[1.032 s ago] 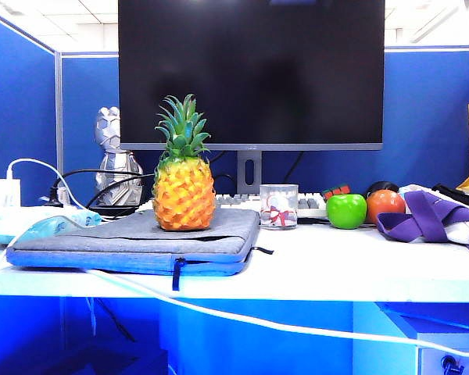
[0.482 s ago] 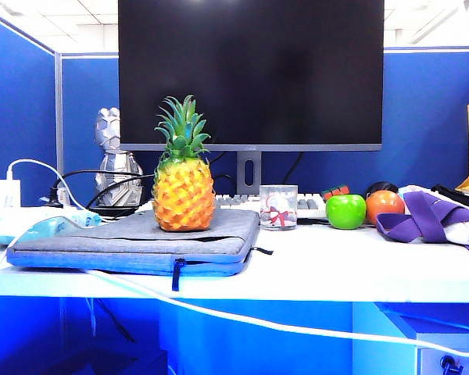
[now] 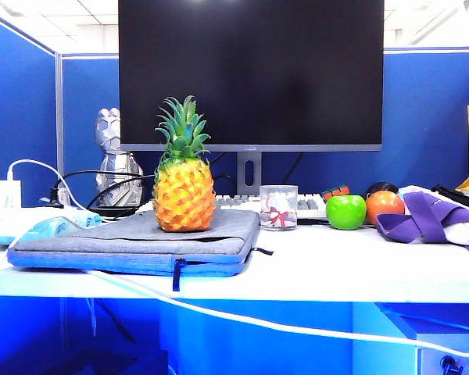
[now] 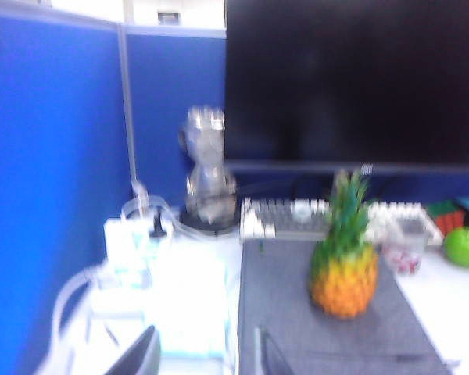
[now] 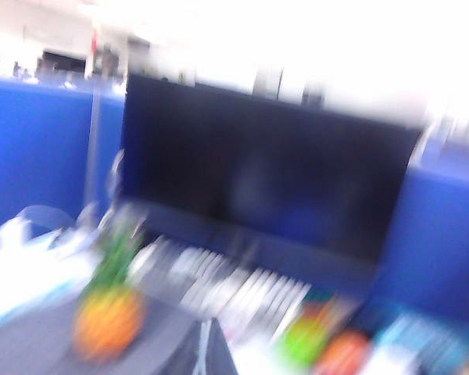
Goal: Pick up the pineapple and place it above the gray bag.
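Peeking in at the edge of the left wrist cam, the left gripper [image 4: 203, 355] has its two dark fingers [image 4: 141, 358] apart w/ nothing between them, well short of the pineapple [image 4: 344, 262]. Right gripper [image 5: 205, 351] is just a dark blur low in its own cam, clenched empty. Neither arm shows in the exterior view. Pineapple stands upright on the gray bag [image 3: 86, 246], toward the back right part of it. Bag lies flat on the desk [image 3: 336, 266] in front of the monitor [image 3: 250, 74]; apple [image 3: 346, 211] sits off to the right, well apart.
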